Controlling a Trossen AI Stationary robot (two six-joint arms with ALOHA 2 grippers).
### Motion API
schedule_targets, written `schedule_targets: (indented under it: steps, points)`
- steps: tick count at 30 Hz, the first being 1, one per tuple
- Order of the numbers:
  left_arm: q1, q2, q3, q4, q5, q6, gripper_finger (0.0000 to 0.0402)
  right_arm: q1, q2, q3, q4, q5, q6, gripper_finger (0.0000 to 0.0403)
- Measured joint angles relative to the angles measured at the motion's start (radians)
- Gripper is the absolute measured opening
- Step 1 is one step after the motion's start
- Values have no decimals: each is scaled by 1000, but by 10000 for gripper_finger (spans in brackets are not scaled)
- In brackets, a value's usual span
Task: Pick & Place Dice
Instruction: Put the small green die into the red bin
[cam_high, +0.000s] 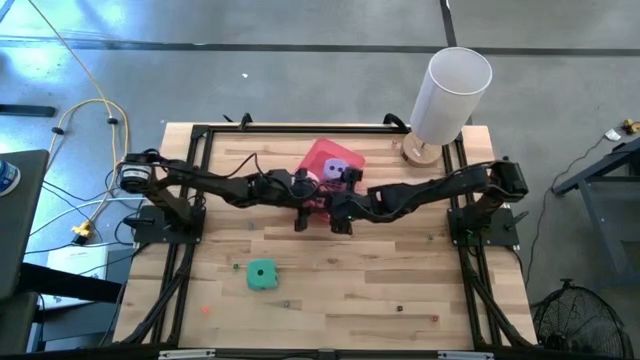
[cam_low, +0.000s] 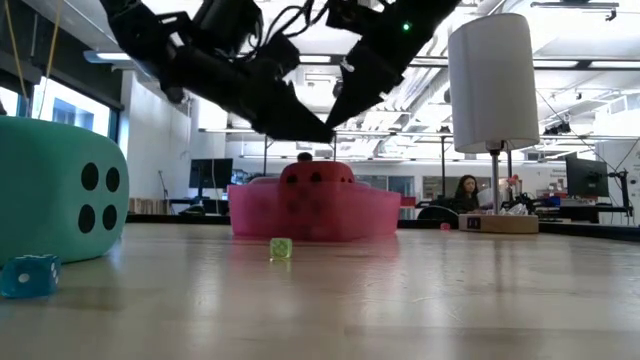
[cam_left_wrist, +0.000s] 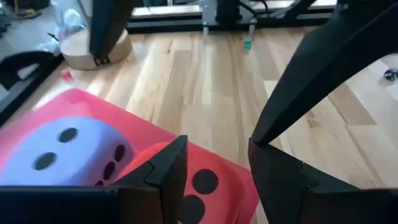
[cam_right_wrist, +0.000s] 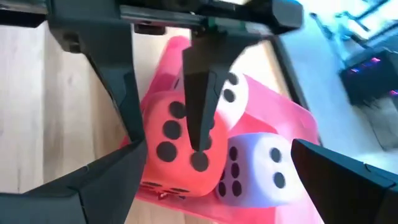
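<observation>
Teal die looms closest in the low view, sitting alone on the bare worktop, well apart from both arms, with a small blue die just beside it. Across the worktop, the pink tray already holds the red die, the purple die and, behind them, what looks like the pale pink die, though only a corner shows.

Both arms crowd over that tray. The left gripper hangs above the red die with its jaws partly apart and nothing between them. The right gripper stands wide open and empty, just beside the same die.

The main risk, as I judge it, is the two arms fouling each other, since their fingers cross above the tray. Either one pulling away carelessly could clip the red die, tip it over the low rim, or shove the tray. The teal die is not yet fetched, and the packed tray leaves little room for it.
</observation>
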Motion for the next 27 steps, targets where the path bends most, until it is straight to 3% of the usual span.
schedule_targets:
  steps: [5, 9, 13, 21, 24, 27]
  points:
    - [1, -38, 0, 4, -1, 1, 163, 22, -21, 0, -15, 93, 123, 394]
    - [-2, -53, 5, -8, 9, -28, 163, 43, -54, -5, -45, 92, 195, 394]
    - [-5, -85, 6, -6, 98, -72, 163, 72, -78, -5, -40, 129, 287, 394]
    - [-36, -247, 14, -92, 148, -108, 163, 129, -71, -8, -36, 142, 427, 394]
    - [-58, -328, 9, -238, 243, -182, 163, 170, -78, -5, -46, 125, 503, 394]
    - [-105, -431, 8, -332, 465, -206, 163, 226, -76, -6, -73, 120, 578, 394]
